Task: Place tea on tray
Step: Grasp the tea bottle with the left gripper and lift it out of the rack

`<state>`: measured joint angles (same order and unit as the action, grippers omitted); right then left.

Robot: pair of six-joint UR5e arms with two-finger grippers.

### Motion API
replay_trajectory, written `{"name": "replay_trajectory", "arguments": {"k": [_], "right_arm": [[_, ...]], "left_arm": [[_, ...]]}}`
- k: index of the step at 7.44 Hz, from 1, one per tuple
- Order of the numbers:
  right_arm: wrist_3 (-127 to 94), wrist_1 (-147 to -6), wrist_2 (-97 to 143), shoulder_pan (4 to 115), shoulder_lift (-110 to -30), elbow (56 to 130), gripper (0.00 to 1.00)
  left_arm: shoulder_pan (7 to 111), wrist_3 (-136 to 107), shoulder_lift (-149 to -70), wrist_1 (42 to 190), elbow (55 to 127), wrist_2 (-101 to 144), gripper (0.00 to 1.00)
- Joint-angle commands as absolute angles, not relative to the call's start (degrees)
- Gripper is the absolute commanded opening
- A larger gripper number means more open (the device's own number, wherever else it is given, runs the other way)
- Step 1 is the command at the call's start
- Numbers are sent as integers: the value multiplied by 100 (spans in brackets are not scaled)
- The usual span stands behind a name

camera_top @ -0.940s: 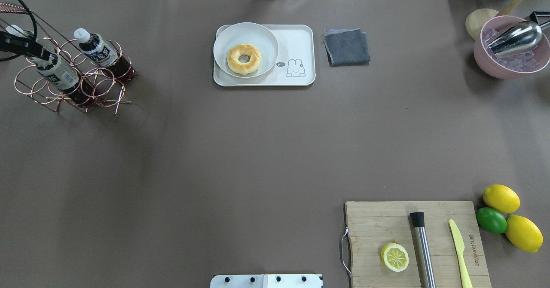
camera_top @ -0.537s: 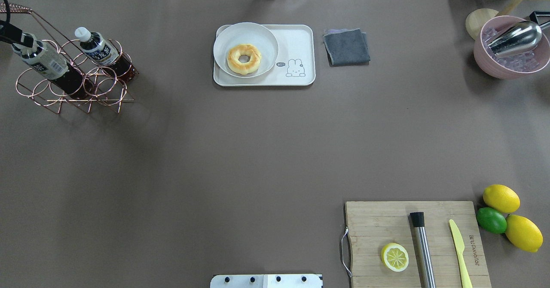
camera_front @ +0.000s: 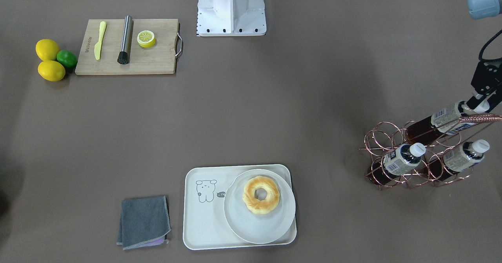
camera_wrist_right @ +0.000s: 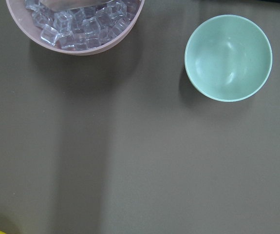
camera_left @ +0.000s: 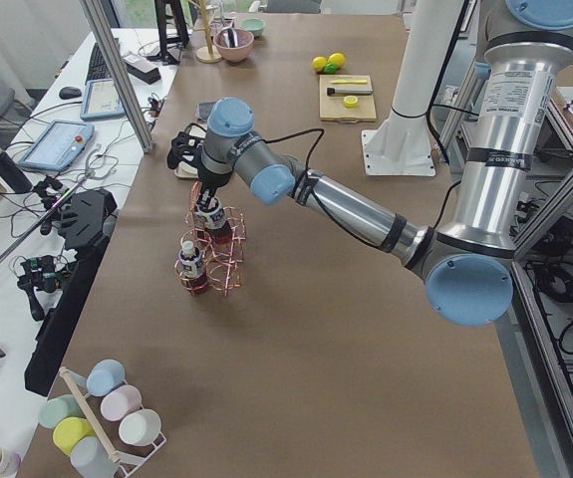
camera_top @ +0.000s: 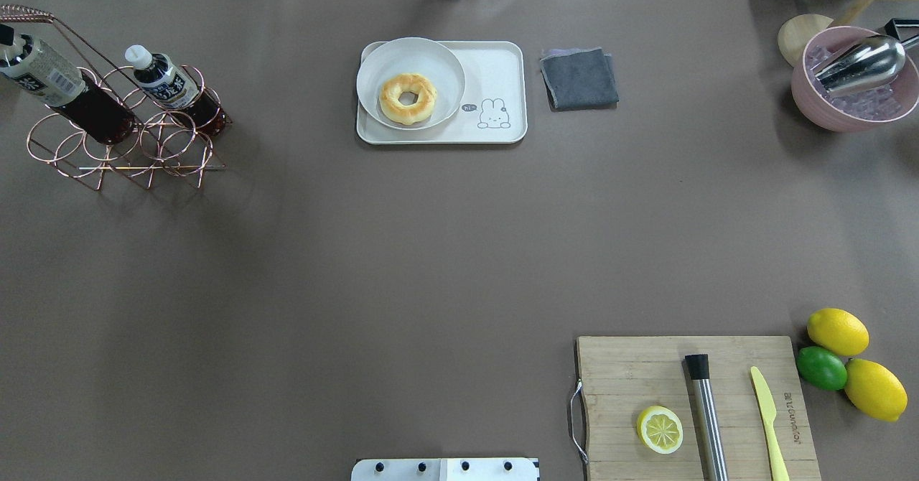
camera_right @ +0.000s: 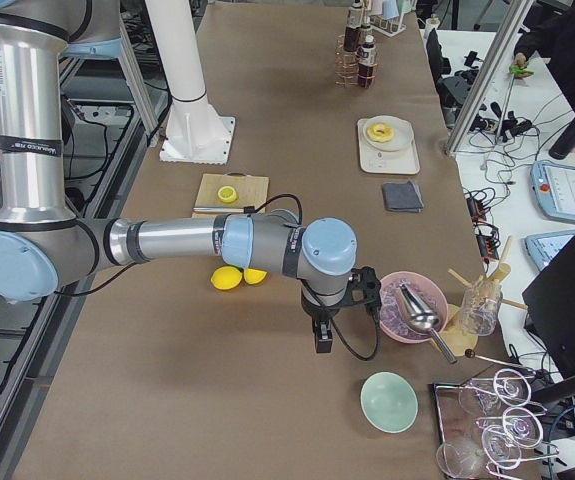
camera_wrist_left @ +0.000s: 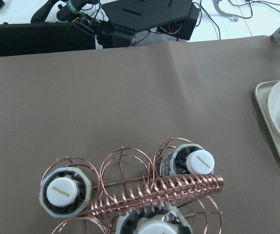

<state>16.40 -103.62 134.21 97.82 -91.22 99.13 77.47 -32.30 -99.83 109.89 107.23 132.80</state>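
Tea (camera_top: 49,79) tilted, drawn further from rack (camera_top: 143,168) — left jaws gripping it

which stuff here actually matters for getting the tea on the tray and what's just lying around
In the job: tea in the left gripper, tray, wire rack.
Lying about: two spare bottles, plate, doughnut, grey cloth, cutting board, lemons, lime, ice bowl, green bowl.

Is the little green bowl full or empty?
Empty. The green bowl shows only its smooth bare inside, nothing in it.
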Motion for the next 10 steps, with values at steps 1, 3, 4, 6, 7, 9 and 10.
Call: {"name": "replay_trajectory", "arguments": {"k": [1,3,4,6,7,9,10], "right_arm": [[1643,-10362,13421,9782,-9114,9905,100],[1635,-10371,13421,9782,-9132,9914,100],[1643,-10362,13421,9782,-9132,9914,100],[1643,-10362,13421,9782,-9123,9905,100],[1635,-10371,13421,9782,-9132,9914,100],[1644,-10424,13421,9791,-9141,9923,100],[1644,-10424,13421,9808,-9141,9923,100]], "left_arm": [[7962,-3226,-9967,10671,11231,13429,0],[7981,-3234,-9958,10259,11643,13430,0],[7893,-3234,-9949,9683,12141,13421,0],[7648,-3356,-9932,8906,12900,13369,0],[7342,-3749,-9958,8869,13068,13168,0],[6822,-4296,-10428,8432,13175,12929,0],[6681,-4333,-11024,7611,13279,12885,0]]}}
